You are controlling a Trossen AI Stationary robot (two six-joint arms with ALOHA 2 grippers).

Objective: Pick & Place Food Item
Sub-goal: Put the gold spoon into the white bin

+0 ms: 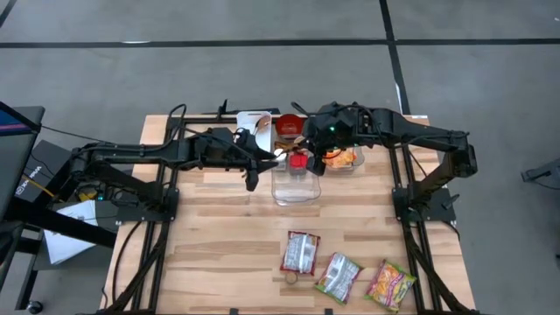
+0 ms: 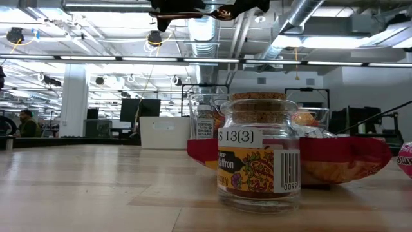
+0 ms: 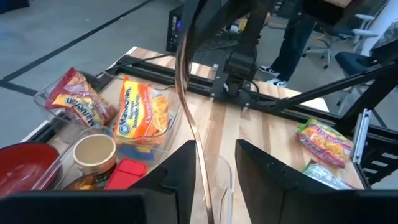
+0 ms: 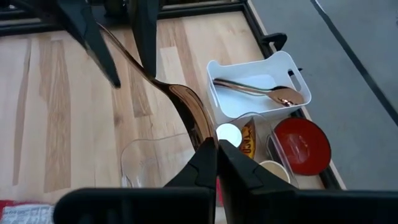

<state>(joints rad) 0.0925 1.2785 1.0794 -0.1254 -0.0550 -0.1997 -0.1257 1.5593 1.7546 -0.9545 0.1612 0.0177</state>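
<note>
A copper spoon (image 4: 186,109) hangs in the air over an empty clear tub (image 1: 296,185) at the table's far middle. My right gripper (image 4: 216,163) is shut on the spoon's bowl end. My left gripper (image 3: 216,174) is open, one finger on each side of the spoon's thin handle (image 3: 200,155). I cannot tell whether the left fingers touch the handle. In the high view the two grippers meet above the tub, the left (image 1: 267,159) and the right (image 1: 295,154). My right gripper pinches the bowl of the spoon (image 4: 202,134) between its two fingers. The spoon is lifted clear of the table. Its handle (image 4: 124,53) reaches away from the fingers toward the table's left, between my left gripper's fingers.
A white bin (image 4: 255,87) with a second spoon, a red bowl (image 4: 301,143) and jars stand at the far edge. A clear tray holds ramen packets (image 3: 140,112). Three food packets (image 1: 339,276) lie near the front edge. A saffron jar (image 2: 257,154) shows close in the low view.
</note>
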